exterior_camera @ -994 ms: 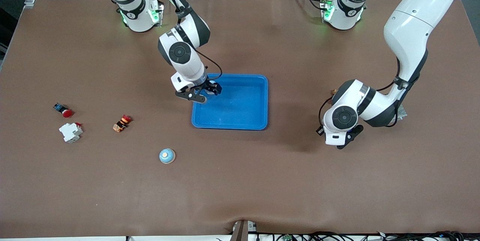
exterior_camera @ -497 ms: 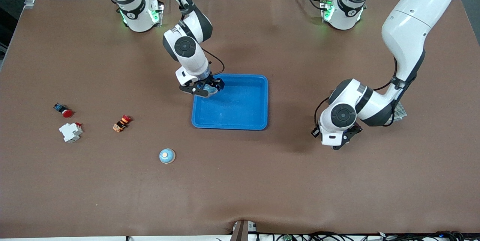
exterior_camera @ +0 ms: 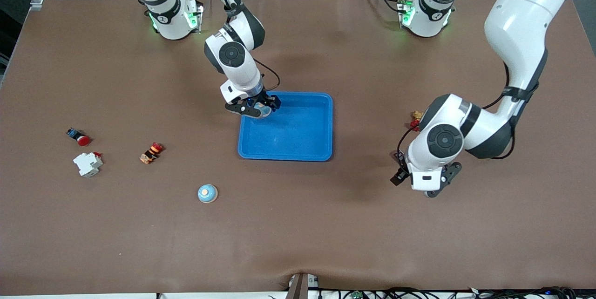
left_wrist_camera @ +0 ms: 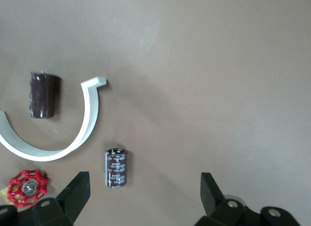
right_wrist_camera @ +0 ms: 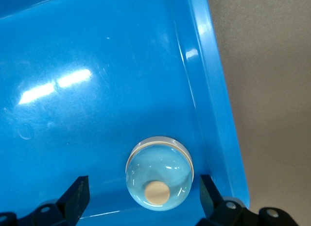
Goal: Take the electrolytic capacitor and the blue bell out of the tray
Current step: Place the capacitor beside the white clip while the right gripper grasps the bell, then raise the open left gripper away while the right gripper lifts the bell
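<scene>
**Ana:** Two claws from the front, so which one matters?

**Ben:** The right claw (exterior_camera: 258,107). It hangs over the tray (exterior_camera: 331,126) at the corner farther from the front camera, toward the right arm's end. The blue bell (exterior_camera: 264,111) shows just under it. The left claw (exterior_camera: 426,182) is over bare desk (exterior_camera: 298,224) toward the left arm's end, well apart from the tray.

**Ana:** And the left wrist view?

**Ben:** Its fingers (left_wrist_camera: 73,194) are spread wide with nothing between them. The electrolytic capacitor (left_wrist_camera: 115,168) lies on its side on the desk near one finger, already out of the tray. A white curved strip (left_wrist_camera: 90,119) lies just beside it.

**Ana:** Right wrist?

**Ben:** That claw is wide open too, and it straddles the bell, which sits knob up in the corner, almost against the tray wall. It's round, so there's no long axis to line up with. I'd say the trouble is the wall: the outer finger (right_wrist_camera: 211,194) looks set to come down on it rather than beside the bell.
</scene>
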